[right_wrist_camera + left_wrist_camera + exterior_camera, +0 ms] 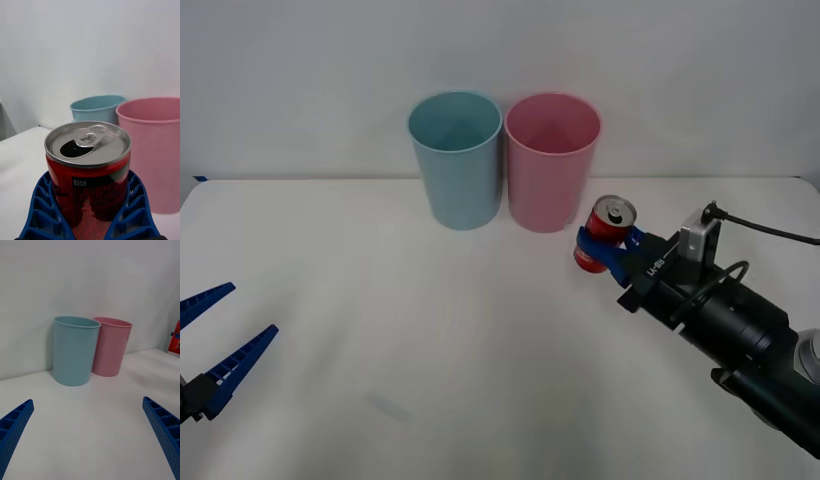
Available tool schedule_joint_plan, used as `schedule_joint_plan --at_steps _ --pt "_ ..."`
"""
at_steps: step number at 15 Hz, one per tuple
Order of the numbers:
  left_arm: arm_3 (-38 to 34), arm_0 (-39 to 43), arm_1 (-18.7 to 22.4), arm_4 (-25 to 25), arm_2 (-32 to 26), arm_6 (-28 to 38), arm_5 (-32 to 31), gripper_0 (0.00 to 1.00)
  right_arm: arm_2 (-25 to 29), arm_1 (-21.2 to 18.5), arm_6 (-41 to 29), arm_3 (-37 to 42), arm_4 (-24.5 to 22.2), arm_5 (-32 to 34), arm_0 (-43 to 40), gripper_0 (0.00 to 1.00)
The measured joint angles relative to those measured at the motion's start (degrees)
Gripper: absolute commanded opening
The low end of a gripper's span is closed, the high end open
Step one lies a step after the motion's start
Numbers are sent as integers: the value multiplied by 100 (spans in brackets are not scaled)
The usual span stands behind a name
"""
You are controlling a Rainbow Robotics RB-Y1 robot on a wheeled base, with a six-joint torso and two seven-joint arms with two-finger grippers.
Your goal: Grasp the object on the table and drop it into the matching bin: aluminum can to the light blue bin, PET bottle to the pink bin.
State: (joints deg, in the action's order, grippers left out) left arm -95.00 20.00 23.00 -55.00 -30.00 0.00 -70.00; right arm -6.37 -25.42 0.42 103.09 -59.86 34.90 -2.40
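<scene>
1. The aluminum can (604,234) is held clear of the table (430,340), just to the right of the pink bin (551,160) and below its rim level.
2. Can orientation: long axis near vertical, leaning slightly; silver lid up, with the pull tab and the open mouth visible in the right wrist view.
3. The right gripper (605,250) has both blue ribbed fingers (45,210) clamped against the can's lower side wall, one on each side.
4. Can body: red, glossy, cylindrical, with a dark label band bearing small white print.
5. The light blue bin (456,158) and the pink bin stand upright, side by side at the far middle of the table, touching or nearly so. Both are smooth plastic, round-rimmed and tapered downward.
6. The left gripper (215,345) sits low at the table's near left edge, fingers spread wide apart, holding nothing.
7. Table surface: flat, plain white.
</scene>
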Motion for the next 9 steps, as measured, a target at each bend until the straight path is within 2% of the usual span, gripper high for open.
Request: schedule_joint_plan --at_steps 5,9 --pt "0 0 0 0 0 0 0 100 -173 -264 -168 -7 34 -36 649 0" --pt "0 0 0 0 0 0 0 100 -643 -619 -317 -149 451 -413 1364 0"
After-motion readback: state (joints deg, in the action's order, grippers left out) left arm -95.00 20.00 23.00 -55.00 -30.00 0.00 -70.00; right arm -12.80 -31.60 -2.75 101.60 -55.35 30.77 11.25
